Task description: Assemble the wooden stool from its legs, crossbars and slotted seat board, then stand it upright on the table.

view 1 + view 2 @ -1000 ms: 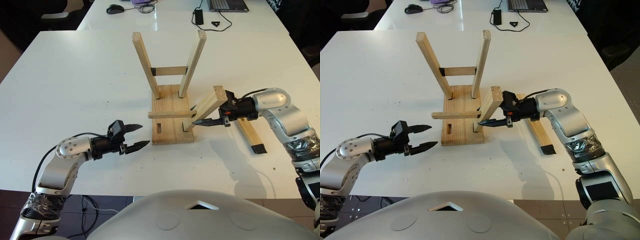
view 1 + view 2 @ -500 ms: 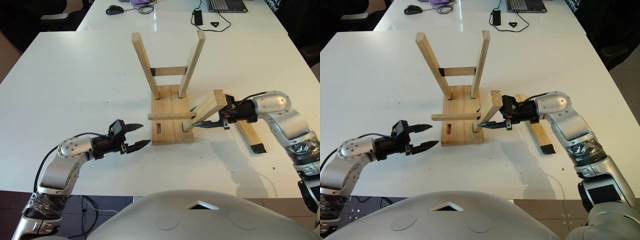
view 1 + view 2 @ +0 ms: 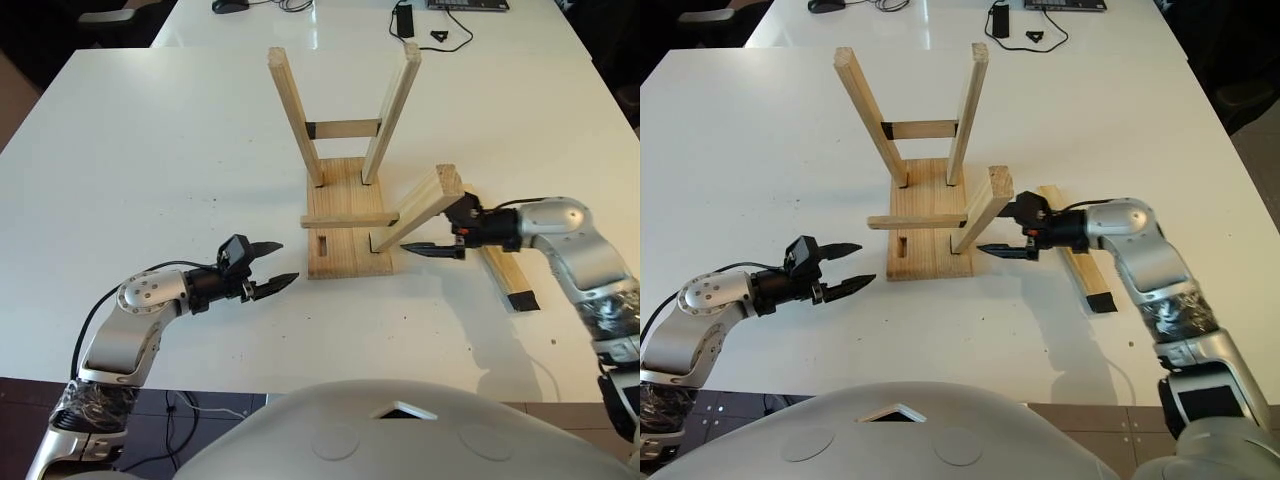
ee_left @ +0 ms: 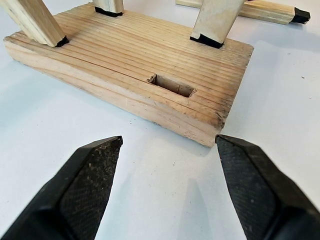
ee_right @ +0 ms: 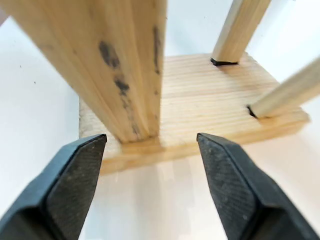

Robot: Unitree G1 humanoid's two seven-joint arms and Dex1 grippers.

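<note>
The slotted seat board [image 3: 340, 200] lies flat on the table. Two legs [image 3: 296, 115] joined by a crossbar [image 3: 346, 128] stand upright at its far end. A third leg [image 3: 418, 208] leans out to the right from the near right corner, and a crossbar [image 3: 336, 219] runs left from it. One slot [image 4: 172, 85] is bare. A fourth leg [image 3: 503, 275] lies loose on the table. My right gripper [image 3: 432, 228] is open beside the leaning leg [image 5: 115, 60], whose foot stands just ahead of its fingers [image 5: 75, 185]. My left gripper [image 3: 270, 265] is open, low, short of the board's near left corner.
A laptop, cables and a mouse [image 3: 230, 6] lie on the far table. White tabletop [image 3: 150, 160] spreads wide to the left and along the front edge.
The head camera has shifted a little. My right gripper has drawn back slightly to the right from the leaning leg. The left gripper holds about the same spot.
</note>
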